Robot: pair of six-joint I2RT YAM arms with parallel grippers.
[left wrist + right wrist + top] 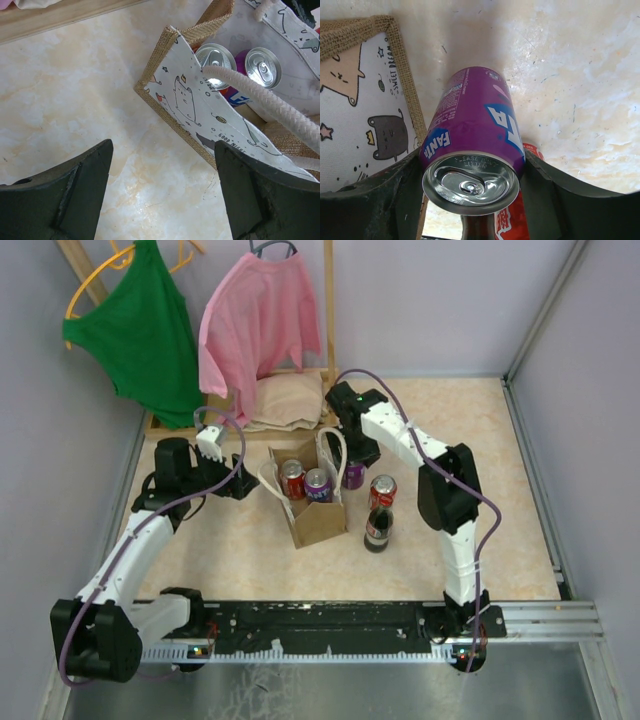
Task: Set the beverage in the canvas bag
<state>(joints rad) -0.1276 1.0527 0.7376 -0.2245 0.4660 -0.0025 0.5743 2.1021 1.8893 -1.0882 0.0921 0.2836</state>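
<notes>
The canvas bag stands open mid-table, with a red can and a blue-purple can inside; both can tops show in the left wrist view. A purple Fanta can stands upright on the table just right of the bag. My right gripper has a finger pressed against each side of this can. My left gripper is open over bare table at the bag's left corner, holding nothing. Its right finger sits close to the bag's wall.
A red can and a dark cola bottle stand right of the bag, close in front of the held can. At the back, a wooden rack holds a green top, a pink shirt and a beige folded cloth. Walls enclose both sides.
</notes>
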